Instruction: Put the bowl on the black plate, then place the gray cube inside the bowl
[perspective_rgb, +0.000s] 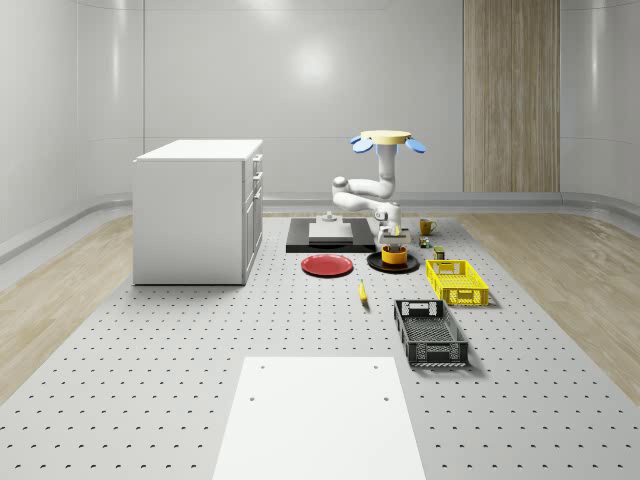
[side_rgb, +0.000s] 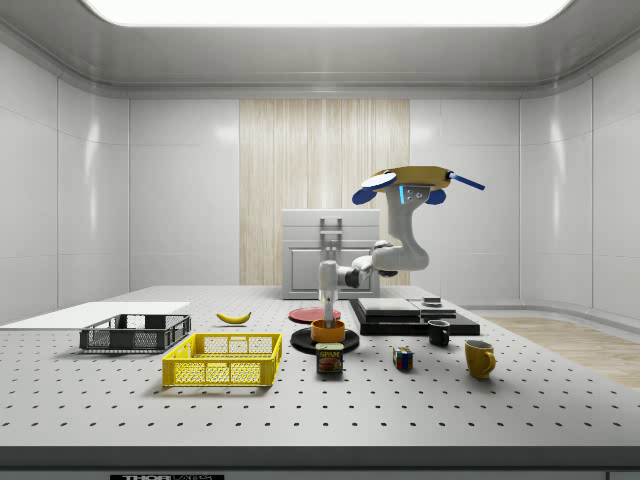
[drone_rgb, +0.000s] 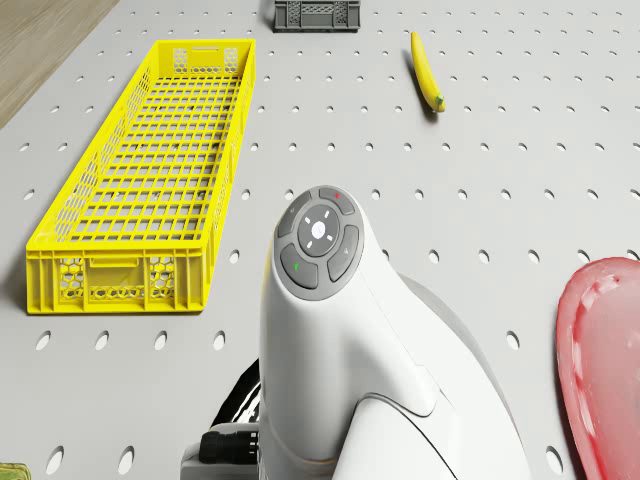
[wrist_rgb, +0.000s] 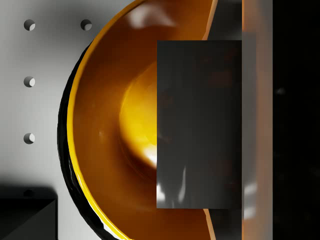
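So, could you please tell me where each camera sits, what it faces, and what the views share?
Whole-scene view: high in front, showing drone hovering behind the black plate.
Side view: table height, facing the arm lowered to the bowl.
Drone view: on the drone's body, showing the arm, yellow crate, banana.
Wrist view: close above the bowl, a finger in front.
Shared by all but the drone view: the bowl on the plate.
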